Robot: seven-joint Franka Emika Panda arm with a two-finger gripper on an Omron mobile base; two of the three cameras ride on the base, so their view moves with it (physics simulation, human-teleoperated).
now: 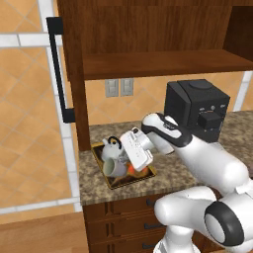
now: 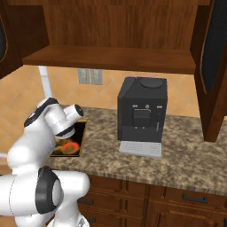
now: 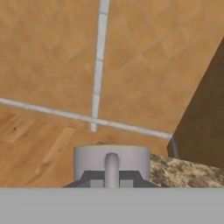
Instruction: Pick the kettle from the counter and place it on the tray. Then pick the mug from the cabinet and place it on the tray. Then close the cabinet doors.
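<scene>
Jaws (image 3: 111, 181) stood clenched on the mug (image 1: 114, 168), gripped at its handle in the hand view, with the grey-beige cylinder right at the fingertips. Held over the tray (image 1: 148, 173) at the left end of the bench (image 1: 163, 180), the mug hung low; whether touching the tray floor could not be told. Just behind the mug and beside the jaws sat the kettle (image 1: 111, 147), upright on the tray, black arched handle on top, close against the mug. An orange-red spot (image 2: 70, 146) showed on the tray's dark inside, beneath the wrist in the right base view. Well to the right of the jaws stood a black coffee machine (image 2: 142, 116) on the bench. Above the jaws hung the cabinet (image 1: 148, 29), shelf (image 1: 163, 64) bare, both doors swung open: left door (image 1: 62, 69) with its long black bar handle up and left of the jaws, right door (image 2: 215, 66) far off to the right. Two wall outlets (image 1: 119, 87) sat on the tiled wall behind the tray.
</scene>
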